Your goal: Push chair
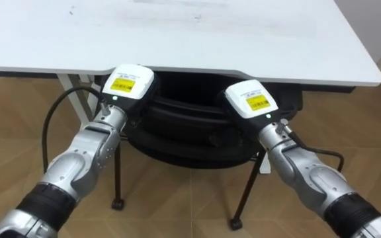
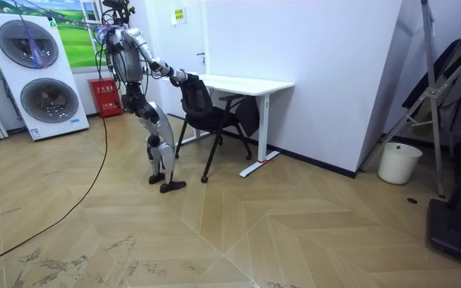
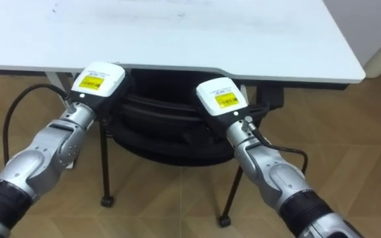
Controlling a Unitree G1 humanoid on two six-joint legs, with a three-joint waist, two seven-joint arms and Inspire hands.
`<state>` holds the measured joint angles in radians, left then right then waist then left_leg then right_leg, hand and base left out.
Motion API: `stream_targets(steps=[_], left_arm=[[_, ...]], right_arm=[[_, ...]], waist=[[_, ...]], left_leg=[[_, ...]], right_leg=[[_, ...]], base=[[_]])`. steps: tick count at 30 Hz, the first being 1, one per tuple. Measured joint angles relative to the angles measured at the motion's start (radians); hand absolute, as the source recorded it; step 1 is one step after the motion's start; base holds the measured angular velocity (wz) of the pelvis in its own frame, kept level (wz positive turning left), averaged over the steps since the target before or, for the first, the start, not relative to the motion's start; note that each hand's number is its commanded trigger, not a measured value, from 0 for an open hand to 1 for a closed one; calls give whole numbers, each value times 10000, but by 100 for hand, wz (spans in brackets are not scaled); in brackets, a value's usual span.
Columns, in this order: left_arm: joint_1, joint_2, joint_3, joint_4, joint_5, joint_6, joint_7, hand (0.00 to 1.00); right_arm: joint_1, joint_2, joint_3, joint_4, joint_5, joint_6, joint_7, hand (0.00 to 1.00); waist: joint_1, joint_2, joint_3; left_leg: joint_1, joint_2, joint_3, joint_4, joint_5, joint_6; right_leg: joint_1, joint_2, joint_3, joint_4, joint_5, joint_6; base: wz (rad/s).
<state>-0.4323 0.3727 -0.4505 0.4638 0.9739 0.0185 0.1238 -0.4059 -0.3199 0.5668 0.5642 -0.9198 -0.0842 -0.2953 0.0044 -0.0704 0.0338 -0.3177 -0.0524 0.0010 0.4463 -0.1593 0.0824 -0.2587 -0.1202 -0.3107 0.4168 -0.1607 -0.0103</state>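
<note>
A black chair [image 1: 184, 135] stands half under the white table [image 1: 177, 33], its backrest towards me and its thin black legs on the wood floor. My left hand [image 1: 129, 82] rests against the left top of the backrest, right at the table's front edge. My right hand [image 1: 250, 98] lies against the right top of the backrest. Both show their backs, each with a yellow label. In the room view I stand at the chair [image 2: 202, 108] with both arms stretched forward to it, facing the table [image 2: 246, 84].
The table stands against a white wall. Behind me stands a stacked washer unit [image 2: 38, 76], with a red box [image 2: 108, 96] beside it. A white bin [image 2: 397, 162] and a metal stand [image 2: 438, 88] are at the room view's right.
</note>
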Motion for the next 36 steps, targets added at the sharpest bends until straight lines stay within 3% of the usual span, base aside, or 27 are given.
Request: stream_targets(steps=[4, 5, 6, 11, 14, 19, 21, 29, 32, 35, 36], left_arm=[[-41, 36, 31, -23, 132, -17, -37, 100], [-58, 61, 31, -22, 134, -25, -39, 62], [-65, 76, 35, -22, 134, -27, -41, 0], [-132, 16, 135, -41, 197, 58, -243, 0], [-164, -418, 566, -46, 158, 241, -558, 0], [-166, -1090, 932, -239, 129, 226, -741, 0], [-150, -1185, 953, -247, 112, 170, -696, 0], [-100, -1197, 964, -824, 38, -20, -935, 0], [-70, -1144, 958, -1434, 31, -86, -1189, 0], [-65, -612, 937, -2131, 43, -182, -1565, 0], [-74, -374, 934, -2140, 19, -253, -1646, 0]], right_arm=[[-3, 67, -5, 17, 51, -2, 37, 99], [-9, 90, -6, 17, 55, -2, 37, 13], [-15, 113, -5, 16, 55, -2, 38, 0], [-127, 157, -5, 11, 234, 1, 317, 0], [-439, 217, -4, 116, 519, 42, 858, 0], [-554, 458, -390, 93, 910, 295, 1463, 0], [-573, 476, -424, 89, 909, 218, 1560, 0], [-619, 389, -712, -632, 481, 4, 2604, 0], [-723, -22, -814, -1502, 147, -257, 3132, 0], [-1426, -551, -866, -2244, 585, -634, 3350, 0], [-1682, -696, -860, -2392, 587, -1015, 3529, 0]], waist=[[2, -174, 8], [1, -195, 18], [1, -206, 25], [21, -328, -8], [39, -340, -4], [315, -473, 7], [318, -524, 11], [304, -547, 16], [429, -554, 1], [450, -546, -11], [446, -532, -11]], left_leg=[[-26, -15, -148, -8, 56, -87], [-30, -16, -191, -9, 67, -104], [-32, -16, -234, -10, 74, -116], [-14, -116, -521, -174, 153, -237], [60, -119, -690, -380, 321, -316], [151, -102, -811, -650, 527, -404], [175, -86, -845, -720, 594, -448], [210, 74, -976, -783, 671, -580], [306, 72, -1056, -868, 739, -682], [344, 80, -1163, -885, 779, -769], [395, 95, -1183, -904, 784, -775]], right_leg=[[37, 6, -184, -27, 94, -36], [39, 6, -200, -30, 103, -51], [46, 5, -236, -30, 110, -64], [41, 1, -332, -57, 108, -72], [139, 42, -495, -236, 135, -115], [177, 20, -691, -211, 95, -279], [251, 23, -843, -255, 94, -367], [438, 138, -1203, -392, 8, -510], [445, 145, -1215, -355, 17, -579], [547, 202, -1344, -427, 9, -637], [638, 271, -1377, -548, 39, -677]], base=[[9], [7], [7], [7], [10], [10], [20], [9], [8], [11], [0]])
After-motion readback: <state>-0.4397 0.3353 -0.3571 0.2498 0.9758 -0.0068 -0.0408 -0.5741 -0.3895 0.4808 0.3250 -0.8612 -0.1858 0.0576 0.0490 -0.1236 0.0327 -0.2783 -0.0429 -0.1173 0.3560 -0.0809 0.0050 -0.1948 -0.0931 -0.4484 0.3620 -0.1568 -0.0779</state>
